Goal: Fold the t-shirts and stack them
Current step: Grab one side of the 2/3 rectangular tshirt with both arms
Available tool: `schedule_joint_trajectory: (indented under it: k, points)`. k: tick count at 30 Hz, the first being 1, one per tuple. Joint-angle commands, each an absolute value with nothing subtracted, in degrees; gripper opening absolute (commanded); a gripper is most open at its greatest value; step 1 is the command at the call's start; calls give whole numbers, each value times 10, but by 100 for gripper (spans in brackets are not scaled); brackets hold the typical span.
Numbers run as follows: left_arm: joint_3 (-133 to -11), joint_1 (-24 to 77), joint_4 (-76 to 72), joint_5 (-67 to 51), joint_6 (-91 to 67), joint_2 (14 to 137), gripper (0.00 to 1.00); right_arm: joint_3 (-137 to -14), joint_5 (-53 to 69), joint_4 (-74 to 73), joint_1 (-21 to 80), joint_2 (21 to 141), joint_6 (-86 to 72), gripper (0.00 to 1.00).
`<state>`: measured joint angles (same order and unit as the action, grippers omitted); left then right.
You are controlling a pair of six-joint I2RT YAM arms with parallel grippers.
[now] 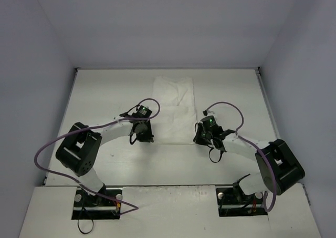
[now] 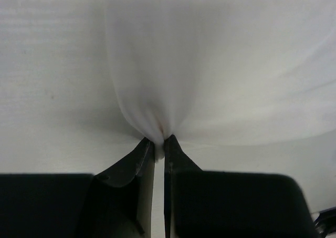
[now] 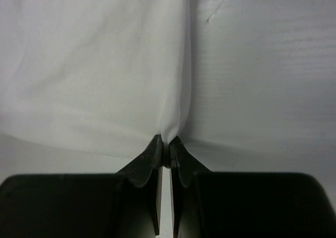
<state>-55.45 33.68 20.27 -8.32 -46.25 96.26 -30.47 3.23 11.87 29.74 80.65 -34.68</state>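
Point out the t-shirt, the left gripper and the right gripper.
t-shirt (image 1: 173, 104): top external view, middle of the cloth.
left gripper (image 2: 159, 144): left wrist view, between its fingertips, pinching cloth.
right gripper (image 3: 165, 143): right wrist view, between its fingertips, pinching cloth.

One t-shirt, white, lies on one surface. Two of its near corners are pinched, one between the left jaws and one between the right jaws. There are two arms, the left arm and the right arm. Each set of jaws has two dark fingers, four in all. Two purple cables run behind the jaws, a left cable and a right cable. Two base plates sit well behind the jaws, a left plate and a right plate.
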Motion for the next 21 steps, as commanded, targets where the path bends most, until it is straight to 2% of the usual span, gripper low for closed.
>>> schedule_joint_trajectory:
  k: [1, 12, 16, 21]
  points:
    - [-483, 348, 340, -64, -421, 895, 0, -274, 15, 12, 312, 754, -350, 0]
    - [-408, 380, 413, -93, -446, 710, 0, -277, 5, -131, 373, 590, -409, 0]
    - [-465, 377, 480, -67, -436, 672, 0, -345, -28, -197, 393, 583, -405, 0]
    - [-595, 338, 527, -62, -398, 710, 0, -475, -56, -240, 388, 627, -356, 0]
